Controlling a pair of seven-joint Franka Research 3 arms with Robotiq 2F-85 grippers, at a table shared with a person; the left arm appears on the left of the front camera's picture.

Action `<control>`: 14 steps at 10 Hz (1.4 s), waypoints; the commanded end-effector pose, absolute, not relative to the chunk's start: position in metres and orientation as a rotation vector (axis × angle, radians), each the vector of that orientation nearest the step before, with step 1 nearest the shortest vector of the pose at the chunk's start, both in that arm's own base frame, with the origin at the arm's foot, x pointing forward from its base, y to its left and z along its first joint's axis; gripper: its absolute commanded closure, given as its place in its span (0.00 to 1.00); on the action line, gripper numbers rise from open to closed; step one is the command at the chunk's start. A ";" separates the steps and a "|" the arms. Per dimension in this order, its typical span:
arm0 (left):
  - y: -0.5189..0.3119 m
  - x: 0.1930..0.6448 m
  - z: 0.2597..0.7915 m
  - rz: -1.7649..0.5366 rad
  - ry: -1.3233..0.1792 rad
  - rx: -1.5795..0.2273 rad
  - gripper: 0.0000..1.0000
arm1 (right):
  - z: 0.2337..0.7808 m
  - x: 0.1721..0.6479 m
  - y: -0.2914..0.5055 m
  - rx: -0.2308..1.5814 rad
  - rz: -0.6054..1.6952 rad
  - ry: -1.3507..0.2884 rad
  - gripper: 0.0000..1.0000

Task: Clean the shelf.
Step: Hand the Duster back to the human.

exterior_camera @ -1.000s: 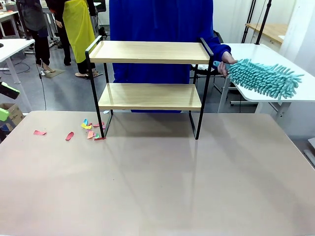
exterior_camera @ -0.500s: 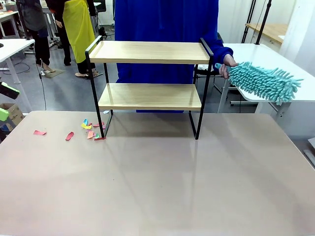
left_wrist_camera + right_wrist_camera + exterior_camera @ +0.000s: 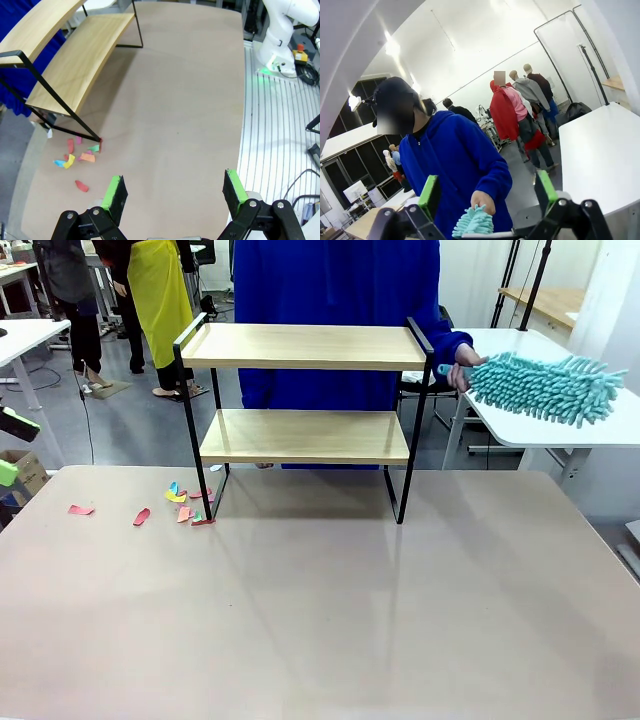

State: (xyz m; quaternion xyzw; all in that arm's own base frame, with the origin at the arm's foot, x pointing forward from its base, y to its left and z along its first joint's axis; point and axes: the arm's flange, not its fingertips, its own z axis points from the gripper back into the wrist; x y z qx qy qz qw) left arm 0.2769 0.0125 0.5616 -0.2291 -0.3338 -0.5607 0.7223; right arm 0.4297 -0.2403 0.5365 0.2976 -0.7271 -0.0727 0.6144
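The shelf (image 3: 305, 390) stands at the far middle of the table (image 3: 320, 620), a two-tier rack with light wood boards and a thin black frame; both boards look bare. It also shows at the upper left of the left wrist view as the shelf (image 3: 75, 60). A person in a blue hoodie stands behind it, holding a teal fluffy duster (image 3: 540, 388) out past the shelf's right end, clear of the boards. My left gripper (image 3: 175, 190) hangs open high over the table's left side. My right gripper (image 3: 487, 192) is open, facing the person and the duster (image 3: 472, 222).
Several coloured paper scraps (image 3: 185, 505) lie on the table by the shelf's front left leg, seen too as scraps (image 3: 80, 157). A white table (image 3: 560, 390) stands at the back right. The right arm's white base (image 3: 282, 40) sits beside the table.
The person has raised and levelled the duster, which earlier drooped down to the right. Shelf, scraps and both grippers have not moved.
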 end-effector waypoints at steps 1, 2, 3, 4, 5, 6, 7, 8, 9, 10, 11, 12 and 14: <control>0.012 0.278 0.563 -1.252 -0.763 -0.528 0.00 | 0.539 0.428 -0.239 0.681 -0.157 -1.680 0.00; 0.012 0.278 0.563 -1.252 -0.763 -0.528 0.00 | 0.539 0.428 -0.239 0.681 -0.157 -1.680 0.00; 0.012 0.278 0.563 -1.252 -0.763 -0.528 0.00 | 0.539 0.428 -0.239 0.681 -0.157 -1.680 0.00; 0.012 0.278 0.563 -1.252 -0.763 -0.528 0.00 | 0.539 0.428 -0.239 0.681 -0.157 -1.680 0.00; 0.012 0.278 0.563 -1.252 -0.763 -0.528 0.00 | 0.539 0.428 -0.239 0.681 -0.157 -1.680 0.00; 0.012 0.278 0.563 -1.252 -0.763 -0.528 0.00 | 0.539 0.428 -0.239 0.681 -0.157 -1.680 0.00; 0.012 0.278 0.563 -1.252 -0.763 -0.528 0.00 | 0.539 0.428 -0.239 0.681 -0.157 -1.680 0.00; 0.012 0.278 0.563 -1.252 -0.763 -0.528 0.00 | 0.539 0.428 -0.239 0.681 -0.157 -1.680 0.00; 0.012 0.278 0.563 -1.252 -0.763 -0.528 0.00 | 0.539 0.428 -0.239 0.681 -0.157 -1.680 0.00; 0.012 0.278 0.563 -1.252 -0.763 -0.528 0.00 | 0.539 0.428 -0.239 0.681 -0.157 -1.680 0.00; 0.012 0.278 0.563 -1.252 -0.763 -0.528 0.00 | 0.539 0.428 -0.239 0.681 -0.157 -1.680 0.00; 0.012 0.278 0.563 -1.252 -0.763 -0.528 0.00 | 0.539 0.428 -0.239 0.681 -0.157 -1.680 0.00; 0.012 0.278 0.563 -1.252 -0.763 -0.528 0.00 | 0.539 0.428 -0.239 0.681 -0.157 -1.680 0.00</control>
